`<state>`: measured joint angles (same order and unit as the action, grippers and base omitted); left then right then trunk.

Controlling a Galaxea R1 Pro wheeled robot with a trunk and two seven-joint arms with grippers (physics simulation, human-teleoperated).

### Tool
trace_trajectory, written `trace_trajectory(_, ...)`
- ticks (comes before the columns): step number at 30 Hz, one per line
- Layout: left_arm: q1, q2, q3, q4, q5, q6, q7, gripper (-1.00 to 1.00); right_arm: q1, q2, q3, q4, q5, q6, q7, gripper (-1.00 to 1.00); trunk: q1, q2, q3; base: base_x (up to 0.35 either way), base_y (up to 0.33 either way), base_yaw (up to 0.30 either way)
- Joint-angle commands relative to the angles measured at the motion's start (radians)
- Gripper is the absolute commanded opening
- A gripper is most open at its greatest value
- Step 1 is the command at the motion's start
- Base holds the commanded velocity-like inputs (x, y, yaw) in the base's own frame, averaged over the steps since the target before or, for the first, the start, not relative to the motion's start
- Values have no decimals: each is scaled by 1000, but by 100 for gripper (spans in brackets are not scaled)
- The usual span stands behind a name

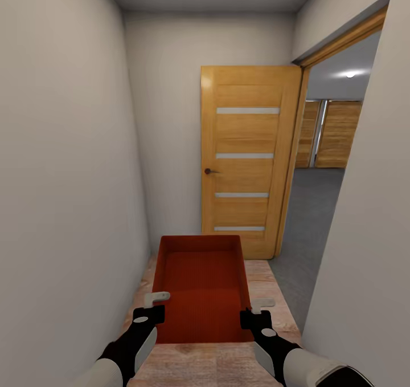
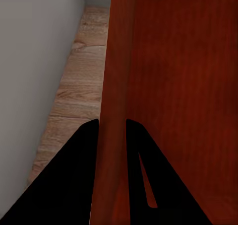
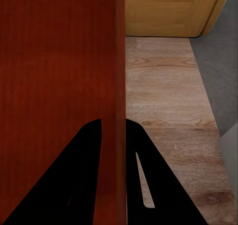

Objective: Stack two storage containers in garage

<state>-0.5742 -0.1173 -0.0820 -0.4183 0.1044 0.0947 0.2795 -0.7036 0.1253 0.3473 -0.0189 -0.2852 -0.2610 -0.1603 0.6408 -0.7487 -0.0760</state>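
Item: one storage container (image 1: 200, 287), orange-red, open-topped, low straight walls. Carried level in front of the robot, above a light wood plank floor (image 1: 267, 287), in a narrow pale-walled corridor.

Hold: left gripper (image 1: 149, 314) clamped on the container's left wall; right gripper (image 1: 255, 317) clamped on its right wall. Each wrist view shows the wall edge running between two dark fingers, one finger inside the box, one outside.

Handling, judged: rigid and probably light, since the thin walls show no bowing under a two-sided pinch. The surface looks smooth, so it may slip if either grip loosens. Best hold is the one in use: opposite side walls, near the end closest to the robot, kept level. The far end overhangs unsupported and may swing against the corridor walls.

Surroundings: wooden door (image 1: 246, 159) standing open ahead; to its right a doorway onto a dark grey concrete floor (image 1: 313, 216), likely the garage.

View notes: the head view gives the door, doorway and both arms together. The left wrist view adds the corridor wall (image 2: 34, 61) close beside the box. The right wrist view adds the seam where planks meet grey concrete.
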Motion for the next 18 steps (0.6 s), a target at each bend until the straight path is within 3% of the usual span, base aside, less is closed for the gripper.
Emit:
trace_trajectory(1, -1, 48, 11, -4, 9, 7, 13, -100, 0, 1, -36, -3, 12, 2, -1, -100, 1, -1, -2, 322, 0, 0)
trace_trajectory(7, -1, 48, 11, -3, 9, 7, 13, -100, 0, 2, -36, -3, 12, 2, -5, -100, 1, -1, -2, 322, 0, -53)
trace_trajectory(18, -1, 47, 11, -2, 9, 7, 13, -100, 0, 2, -36, -3, 12, 2, -8, -100, 1, -1, -2, 322, 71, -266)
